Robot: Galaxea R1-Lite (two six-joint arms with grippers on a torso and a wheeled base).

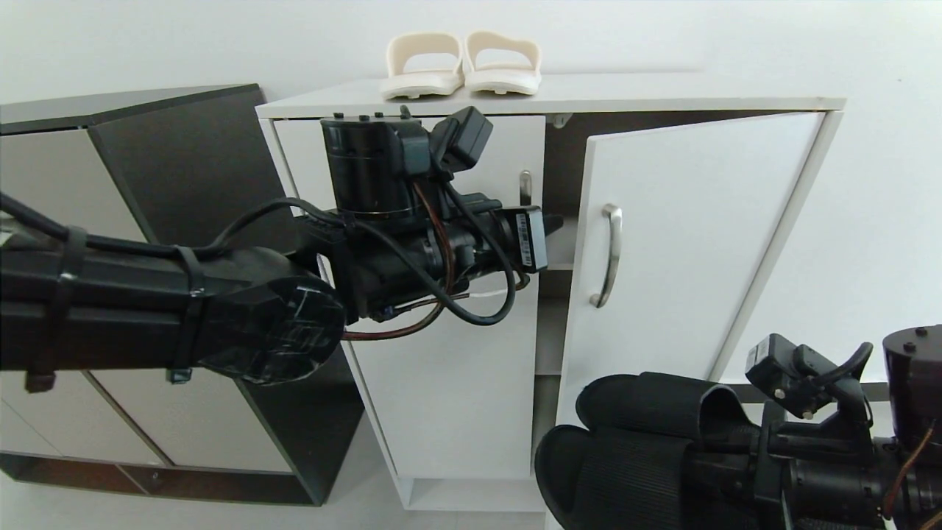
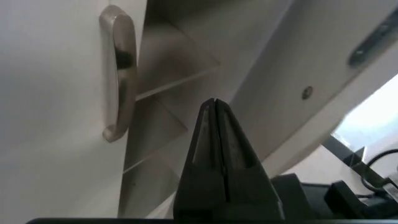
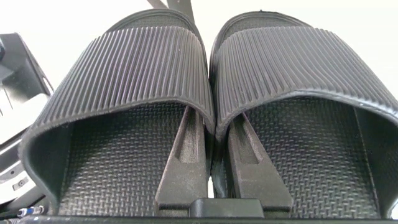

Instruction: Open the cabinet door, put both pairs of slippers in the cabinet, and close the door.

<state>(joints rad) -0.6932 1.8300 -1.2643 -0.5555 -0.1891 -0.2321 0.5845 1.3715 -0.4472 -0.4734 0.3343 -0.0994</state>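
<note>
Currently the left gripper (image 2: 214, 146) has its two fingers pressed flat together, with nothing between them. Its tip stands in the dark gap between the two doors of the white cabinet (image 1: 662, 92). Just beside the tip is the metal handle (image 2: 119, 68) of the left door (image 1: 441, 383), which looks closed. On the other side of the tip, the right door (image 1: 684, 243) stands partly open, and the inner shelves show behind the fingers. Above this gripper, on the cabinet top, the pair of cream slippers (image 1: 462, 65) lies side by side.

The right gripper (image 3: 214, 168) hangs low in front of the open door. It is closed on the pair of black slippers (image 3: 137, 81): one finger goes under each strap, and the fingers pinch the two touching inner walls between them. The slippers are outside the cabinet, with toes pointing away from the gripper.
</note>
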